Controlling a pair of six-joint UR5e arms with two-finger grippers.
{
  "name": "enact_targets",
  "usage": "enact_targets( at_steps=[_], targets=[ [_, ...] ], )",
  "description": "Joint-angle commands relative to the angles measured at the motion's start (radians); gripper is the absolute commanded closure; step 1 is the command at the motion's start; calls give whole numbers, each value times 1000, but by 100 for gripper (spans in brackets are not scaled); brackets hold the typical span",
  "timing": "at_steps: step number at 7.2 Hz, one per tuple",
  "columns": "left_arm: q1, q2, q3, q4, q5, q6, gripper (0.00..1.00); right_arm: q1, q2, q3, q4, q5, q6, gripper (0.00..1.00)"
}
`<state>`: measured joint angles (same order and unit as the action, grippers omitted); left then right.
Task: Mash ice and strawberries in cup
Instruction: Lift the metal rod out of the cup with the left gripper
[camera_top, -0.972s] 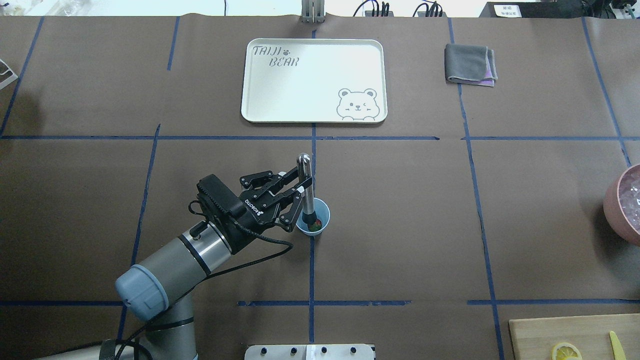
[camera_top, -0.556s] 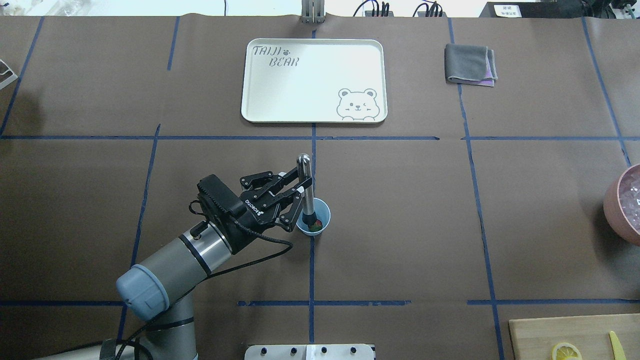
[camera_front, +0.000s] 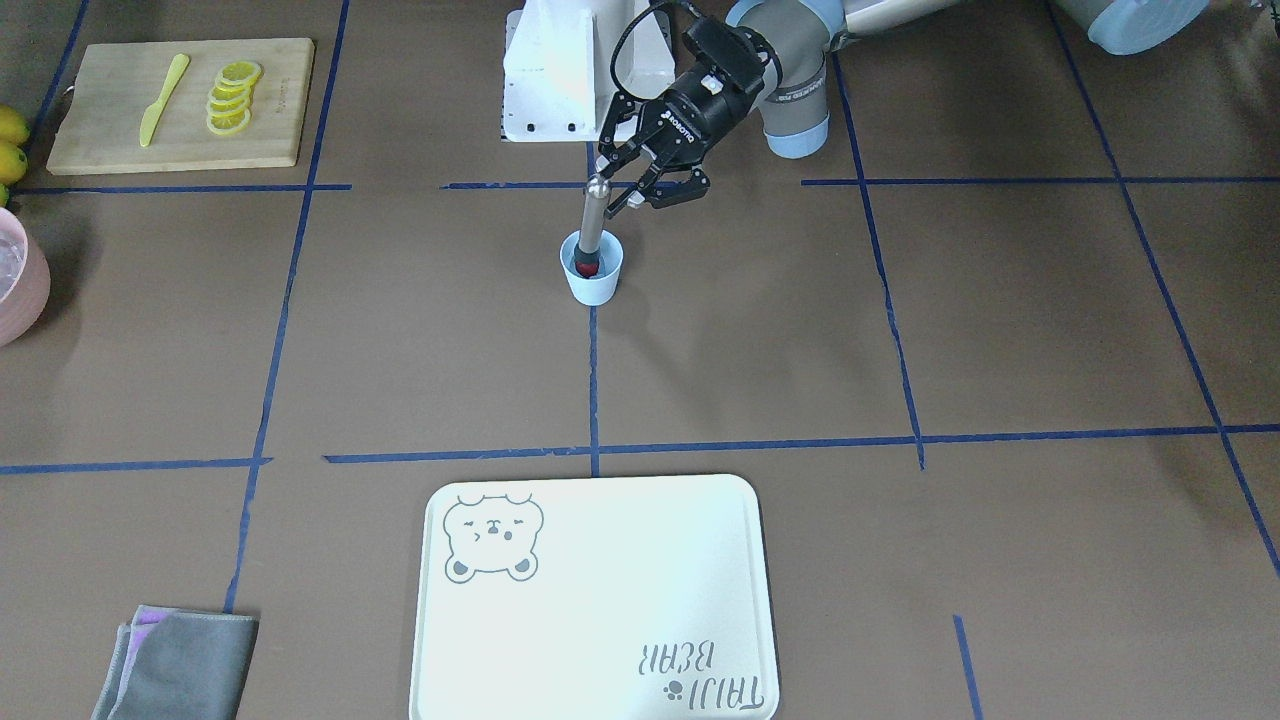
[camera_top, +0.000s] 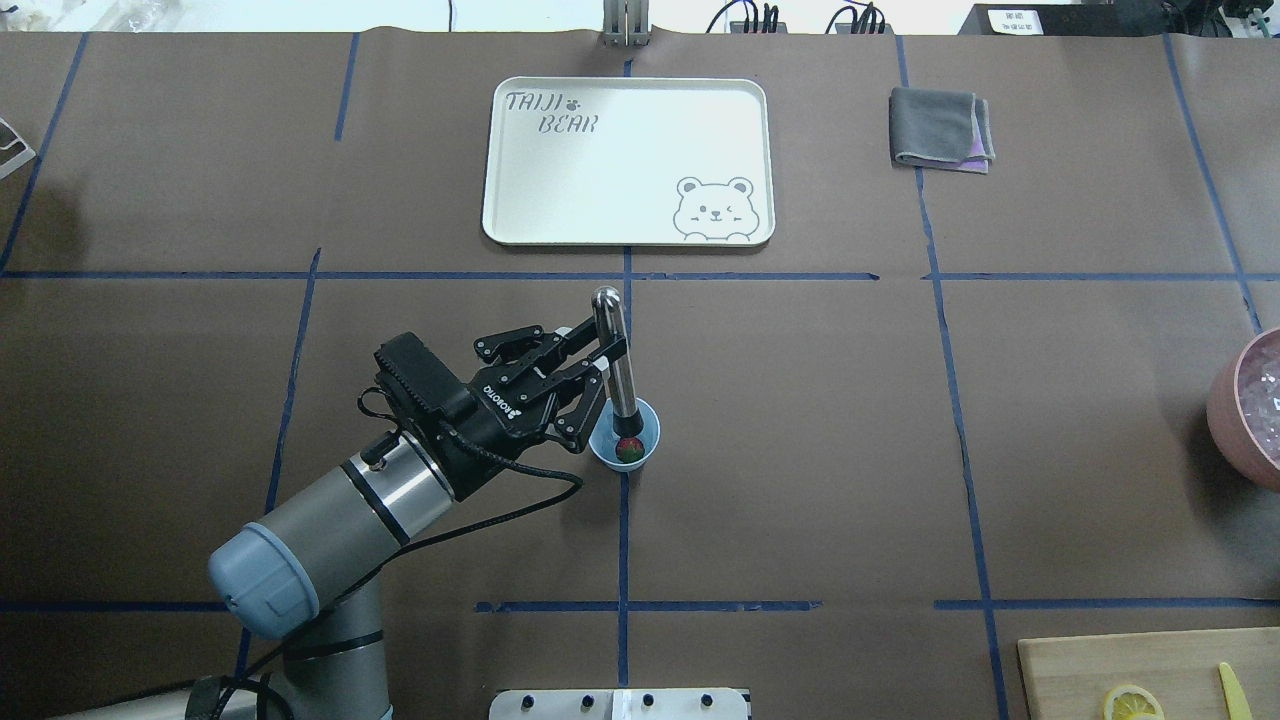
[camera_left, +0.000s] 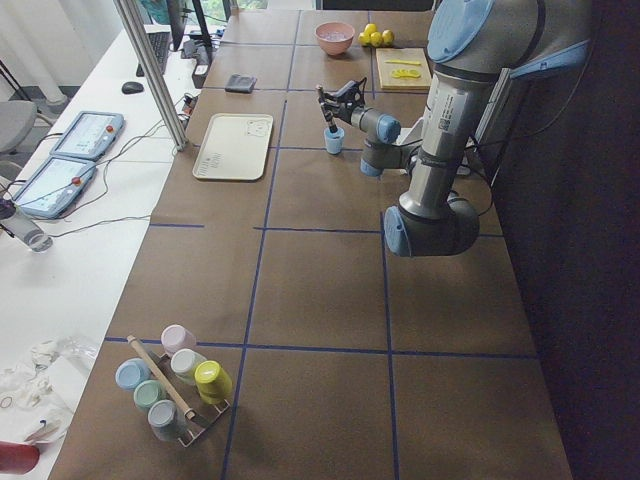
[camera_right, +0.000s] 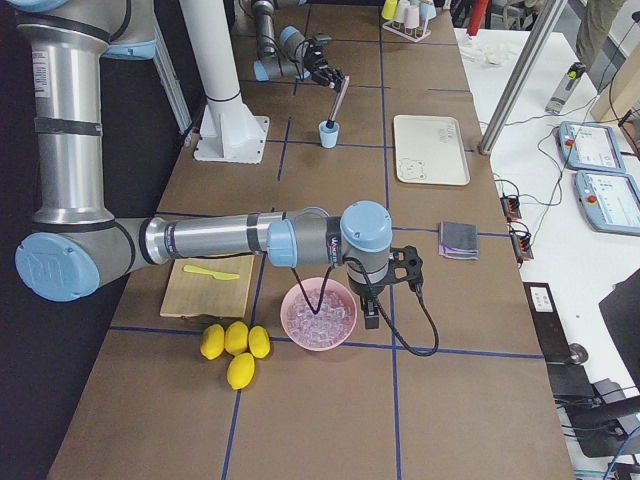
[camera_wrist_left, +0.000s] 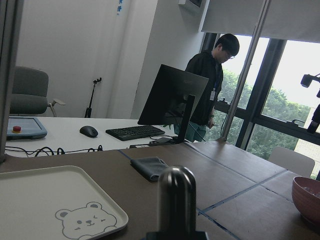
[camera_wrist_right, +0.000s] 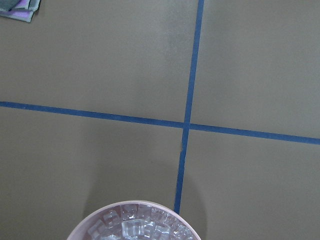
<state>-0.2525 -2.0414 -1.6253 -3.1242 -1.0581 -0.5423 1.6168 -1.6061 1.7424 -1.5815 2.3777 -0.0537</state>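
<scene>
1. Left gripper (camera_top: 606, 358): the jaws pinch the upper shaft of the steel muddler (camera_top: 620, 392). The rod stands slightly tilted, with its dark head down inside the cup.
2. Light-blue cup (camera_top: 653, 428): it stands near table centre on a blue tape line (camera_top: 623, 540), and nothing steadies it. The strawberry (camera_top: 629, 451) lies at the bottom, directly at the muddler head. I cannot make out any ice inside the cup.
3. Assessment: mashing is the step in hand. The berry looks largely whole, so I judge it early.
4. Recommended technique: I press straight down along the cup's axis in short strokes, with the head centred and clear of the wall. I judge that a sideways load would tip or slide so light a cup. Lifts should end below the rim.
5. Risk: the smooth rod may slip through the fingers under load, so I monitor its height in the grip.
6. Far right: the pink bowl (camera_top: 1226, 410) holds the ice (camera_wrist_right: 134, 227), well apart from the cup. The right gripper (camera_right: 370, 308) hangs over it. Its jaws are spread wide.
</scene>
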Motion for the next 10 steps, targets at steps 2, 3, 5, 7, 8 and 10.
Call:
enact_targets(
  at_steps=[2, 3, 5, 7, 8, 10],
  targets=[
    [-126, 4, -109, 103, -123, -5, 100, 0, 0, 8, 2, 0, 0, 1],
    [-176, 4, -111, 119, -144, -65, 100, 0, 0, 8, 2, 0, 1, 1],
    [-343, 61, -193, 343, -329, -250, 100, 0, 2, 9, 6, -2, 0, 1],
    [-537, 111, -254, 586, -550, -275, 100, 0, 2, 9, 8, -2, 0, 1],
    [-636, 137, -290, 739, -689, -277, 100, 0, 3, 9, 9, 0, 0, 1],
    [-813, 141, -308, 1055, -978, -269, 100, 0, 3, 8, 9, 8, 3, 1]
  ],
)
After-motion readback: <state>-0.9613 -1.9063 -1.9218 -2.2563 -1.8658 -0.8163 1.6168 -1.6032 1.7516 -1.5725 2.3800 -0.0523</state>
